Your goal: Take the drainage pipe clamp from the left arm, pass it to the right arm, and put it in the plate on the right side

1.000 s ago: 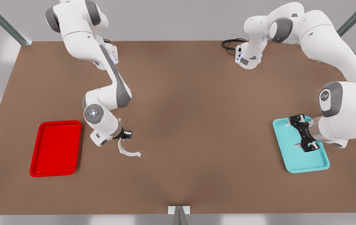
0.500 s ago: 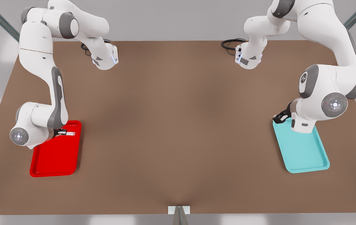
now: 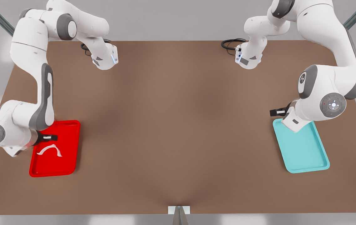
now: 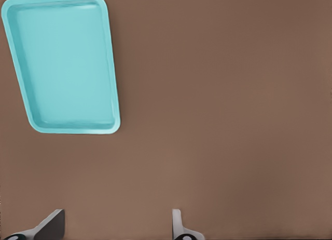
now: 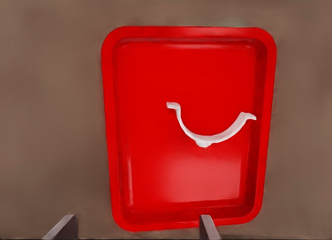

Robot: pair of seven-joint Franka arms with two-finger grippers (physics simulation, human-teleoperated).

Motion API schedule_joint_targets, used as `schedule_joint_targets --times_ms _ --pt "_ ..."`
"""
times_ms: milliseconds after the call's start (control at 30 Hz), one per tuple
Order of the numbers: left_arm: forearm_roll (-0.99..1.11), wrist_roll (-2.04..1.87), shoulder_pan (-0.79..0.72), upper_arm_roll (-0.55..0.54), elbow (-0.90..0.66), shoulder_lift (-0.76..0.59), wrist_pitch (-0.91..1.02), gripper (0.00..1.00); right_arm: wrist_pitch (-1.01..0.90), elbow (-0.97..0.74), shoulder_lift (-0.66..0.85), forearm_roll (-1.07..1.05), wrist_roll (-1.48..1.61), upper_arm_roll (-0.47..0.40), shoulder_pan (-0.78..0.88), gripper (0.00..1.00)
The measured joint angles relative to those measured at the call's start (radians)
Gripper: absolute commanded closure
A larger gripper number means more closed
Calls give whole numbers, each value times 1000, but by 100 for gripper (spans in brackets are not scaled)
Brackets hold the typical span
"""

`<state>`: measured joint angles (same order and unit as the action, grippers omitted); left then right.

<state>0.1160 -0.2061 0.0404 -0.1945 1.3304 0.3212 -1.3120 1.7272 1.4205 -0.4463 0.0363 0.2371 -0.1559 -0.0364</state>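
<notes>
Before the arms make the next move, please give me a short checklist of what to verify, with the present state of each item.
1. The drainage pipe clamp lies inside the plate: ok.
2. The right end effector is open and holds nothing; its fingertips stand apart: ok.
3. The clamp is free of the right end effector, with red floor visible between them: ok.
4. The left end effector is open and empty, above the brown table at the teal tray's far corner: ok.
5. The clamp lies flat and settled on the plate floor: ok.
</notes>
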Motion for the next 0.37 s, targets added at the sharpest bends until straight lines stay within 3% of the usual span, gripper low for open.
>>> schedule_joint_targets --times_ms 100,367 --pt "0 59 1 0 -1 -1 1 0 -162 -36 159 -24 64 1 0 0" --pt "-1 169 -17 -6 0 2 9 0 -292 50 262 -61 71 2 118 0"
